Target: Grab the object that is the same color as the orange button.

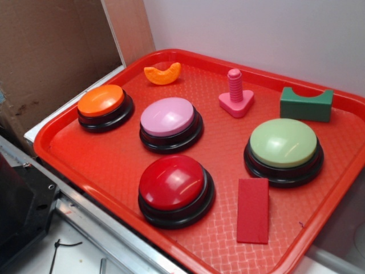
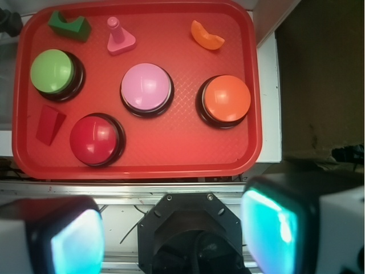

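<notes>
Exterior: orange crescent block (image 1: 163, 73) near tray (image 1: 114, 171) back rim, just behind orange button (image 1: 101, 101); pink button (image 1: 169, 116) near. No arm visible.

Wrist: crescent (image 2: 206, 36) at upper right, apart from orange button (image 2: 226, 99). Gripper (image 2: 177, 228) spread wide, empty, high above, off tray's near edge. Risks: heading for same-coloured button instead; small curved block slipping or skidding against rim under off-centre pinch.

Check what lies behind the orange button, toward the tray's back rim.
Behind the orange button lies only the small orange crescent block, apart from it, near the red tray's back rim. Nothing covers that area. The tray surface under the button's black base is hidden.
</notes>
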You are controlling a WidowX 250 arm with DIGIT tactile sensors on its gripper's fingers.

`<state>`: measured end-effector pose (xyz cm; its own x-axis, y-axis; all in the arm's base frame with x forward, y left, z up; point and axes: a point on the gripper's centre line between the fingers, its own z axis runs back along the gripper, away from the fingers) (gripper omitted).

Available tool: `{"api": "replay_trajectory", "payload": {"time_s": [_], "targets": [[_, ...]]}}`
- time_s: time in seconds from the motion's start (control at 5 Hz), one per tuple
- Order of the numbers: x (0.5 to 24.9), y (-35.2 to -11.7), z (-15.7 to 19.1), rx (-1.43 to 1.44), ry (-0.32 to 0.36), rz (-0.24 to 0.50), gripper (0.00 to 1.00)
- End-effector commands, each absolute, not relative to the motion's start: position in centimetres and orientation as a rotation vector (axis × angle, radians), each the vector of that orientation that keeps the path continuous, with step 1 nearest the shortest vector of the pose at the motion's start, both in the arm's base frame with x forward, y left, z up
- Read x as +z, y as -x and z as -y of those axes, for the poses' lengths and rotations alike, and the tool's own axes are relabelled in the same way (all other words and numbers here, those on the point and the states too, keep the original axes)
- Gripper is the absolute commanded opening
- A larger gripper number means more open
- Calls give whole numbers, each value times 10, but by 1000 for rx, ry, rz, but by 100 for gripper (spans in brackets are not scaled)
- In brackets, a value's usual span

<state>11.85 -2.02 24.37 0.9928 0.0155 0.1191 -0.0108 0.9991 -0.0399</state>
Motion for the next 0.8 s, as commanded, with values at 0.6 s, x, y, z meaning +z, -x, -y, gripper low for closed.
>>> {"api": "replay_trajectory", "payload": {"time_s": [0.6], "targets": [[248, -226, -17, 94, -97, 50, 100]]}}
